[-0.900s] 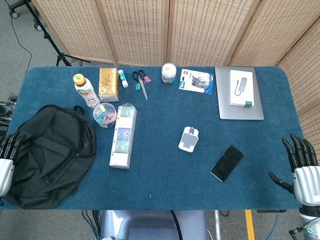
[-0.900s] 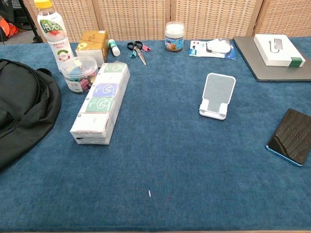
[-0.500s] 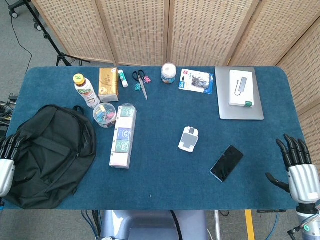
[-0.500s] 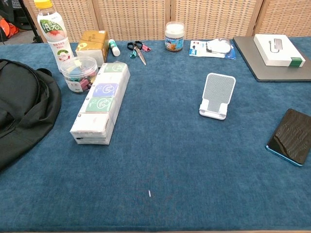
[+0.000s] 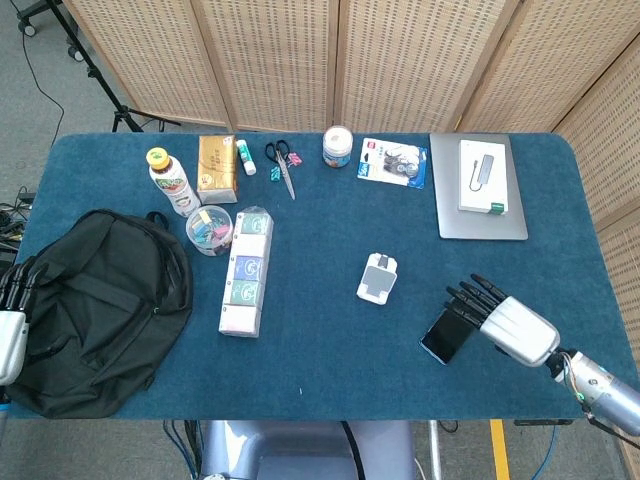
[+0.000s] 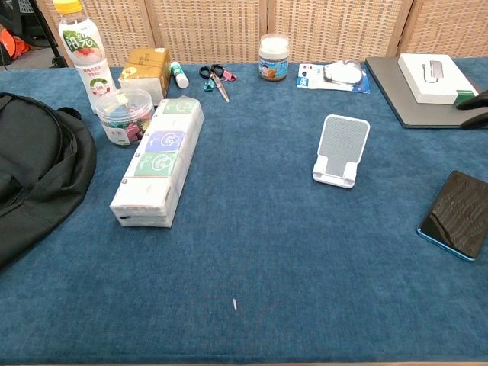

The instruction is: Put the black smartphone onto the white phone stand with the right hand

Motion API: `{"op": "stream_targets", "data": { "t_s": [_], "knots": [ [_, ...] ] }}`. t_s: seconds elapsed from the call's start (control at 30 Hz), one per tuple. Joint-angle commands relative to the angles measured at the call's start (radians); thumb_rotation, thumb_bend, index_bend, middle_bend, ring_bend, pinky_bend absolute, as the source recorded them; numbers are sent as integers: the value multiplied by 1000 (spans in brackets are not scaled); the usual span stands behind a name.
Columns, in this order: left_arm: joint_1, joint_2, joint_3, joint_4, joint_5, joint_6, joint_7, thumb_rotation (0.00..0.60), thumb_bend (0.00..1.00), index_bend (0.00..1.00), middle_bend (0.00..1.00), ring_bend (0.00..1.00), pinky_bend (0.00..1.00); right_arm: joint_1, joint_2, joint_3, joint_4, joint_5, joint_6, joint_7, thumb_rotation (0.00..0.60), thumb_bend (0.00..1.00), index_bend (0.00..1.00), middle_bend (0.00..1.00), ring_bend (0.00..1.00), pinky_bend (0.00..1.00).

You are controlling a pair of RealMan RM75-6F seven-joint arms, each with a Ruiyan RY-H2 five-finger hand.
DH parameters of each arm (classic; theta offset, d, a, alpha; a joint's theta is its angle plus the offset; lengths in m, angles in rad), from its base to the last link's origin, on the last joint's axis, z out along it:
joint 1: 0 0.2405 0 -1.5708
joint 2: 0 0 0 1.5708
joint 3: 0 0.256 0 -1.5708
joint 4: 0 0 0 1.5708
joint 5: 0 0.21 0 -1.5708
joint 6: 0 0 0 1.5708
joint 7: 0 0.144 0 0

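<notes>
The black smartphone [image 5: 441, 338] lies flat on the blue table, right of centre; the chest view has it at the right edge [image 6: 458, 214]. The white phone stand [image 5: 377, 278] stands upright just left of it, nothing on it [image 6: 339, 151]. My right hand [image 5: 505, 322] reaches in from the lower right with its fingers spread, covering the phone's far end in the head view. In the chest view only its dark fingertips [image 6: 476, 119] show, well above the phone, so it hovers and holds nothing. My left hand [image 5: 10, 320] sits at the far left edge beside the backpack, fingers extended.
A black backpack [image 5: 95, 310] fills the left of the table [image 5: 330, 360]. A long pack of tissues [image 5: 246, 270] lies mid-left, with a tub of clips [image 5: 209, 229], a bottle [image 5: 169, 181] and a box behind it. A laptop [image 5: 478, 190] with a white box lies at the back right.
My right hand has swung in from the table's right edge toward the left, and its fingers now hang over the smartphone. Phone, stand and left hand have not moved.
</notes>
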Motion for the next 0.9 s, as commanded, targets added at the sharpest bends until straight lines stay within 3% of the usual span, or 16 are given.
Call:
{"op": "stream_targets", "data": {
  "t_s": [0.03,0.3,0.9],
  "knots": [
    [-8,-12,-8,4,-18,-15,20,600,46,0,0,0,0,70,-63,-59,133,-73,2,89,600,0,51,0,0,0],
    [-28,-42,-22,15,-57,-53,78,600,51,0,0,0,0,137,-159,-111,272,-61,-75,196,600,0,51,6,0,0],
    [-53,-73,-45,18,-116,-87,146,600,55,0,0,0,0,150,-317,-206,559,-12,-27,392,600,0,97,6,0,0]
  ]
}}
